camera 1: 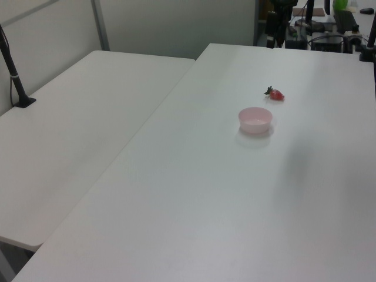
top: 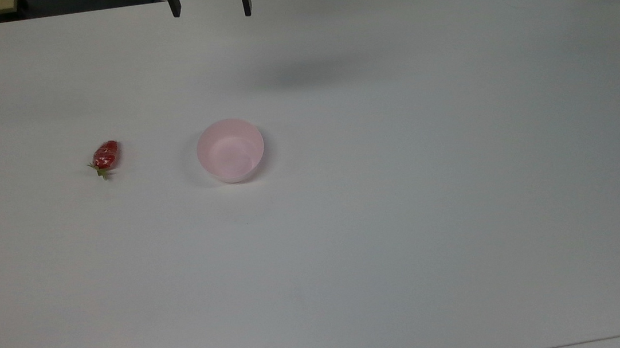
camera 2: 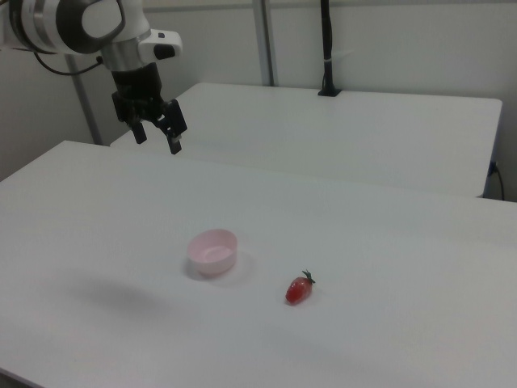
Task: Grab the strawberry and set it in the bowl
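Our gripper [camera 2: 157,137] hangs high above the white table [top: 406,215], fingers spread wide and empty, well apart from its target. In the top view, the strawberry [top: 106,157] lies on its side at the bowl's [top: 231,150] nine o'clock, leafy cap toward six, a clear gap between them. We judge the reach comes first: descend over the red body, straddle its narrow width, close gently, since the glossy fruit may roll.
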